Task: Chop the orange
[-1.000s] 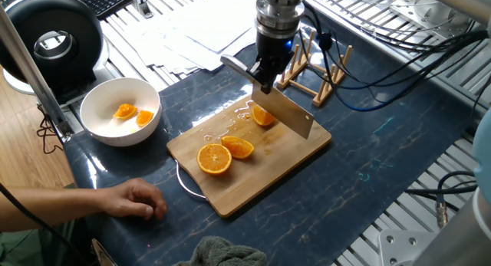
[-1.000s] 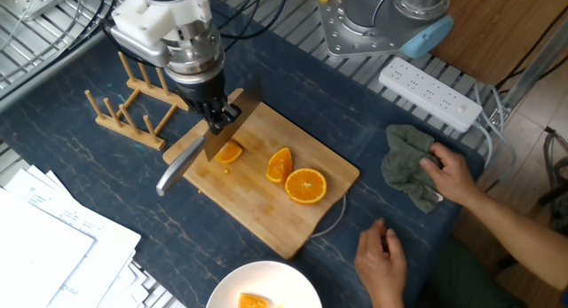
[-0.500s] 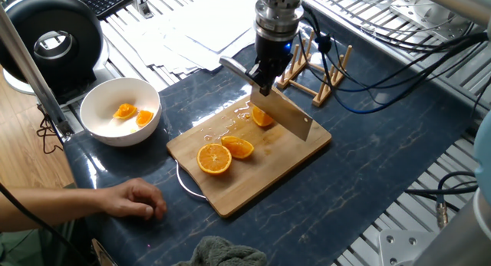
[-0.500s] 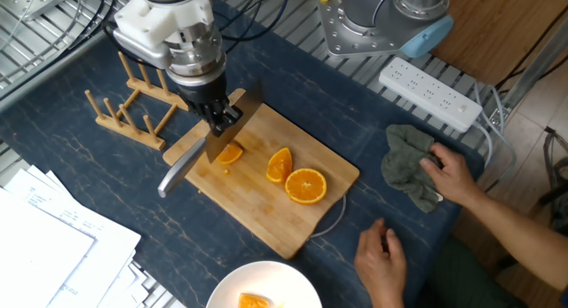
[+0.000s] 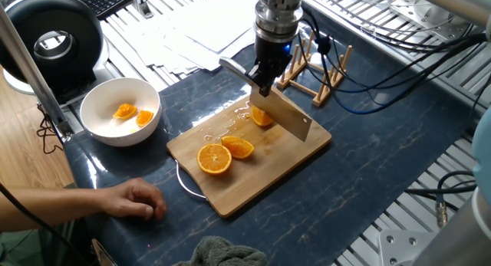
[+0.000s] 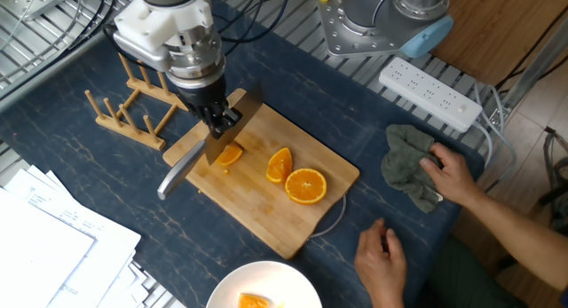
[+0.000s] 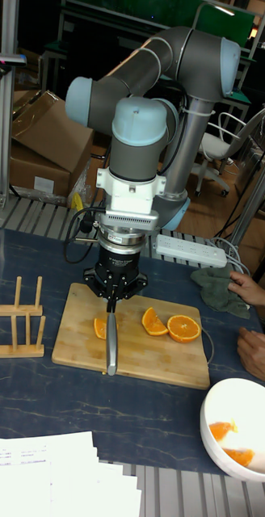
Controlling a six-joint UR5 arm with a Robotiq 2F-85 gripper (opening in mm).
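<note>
My gripper is shut on a cleaver-style knife, whose handle sticks out toward the board's edge. The blade stands over a small orange piece at the far end of the wooden cutting board. An orange wedge and a cut half, face up, lie toward the board's wire-handle end. In the tall fixed view the gripper holds the knife upright, edge down, beside the small piece.
A white bowl with orange pieces sits left of the board. A wooden rack stands just behind the gripper. A person's hands rest near the board, one on a grey cloth. A power strip and papers lie nearby.
The gripper and knife have sunk very slightly toward the small orange piece. The orange pieces and the person's hands have stayed put.
</note>
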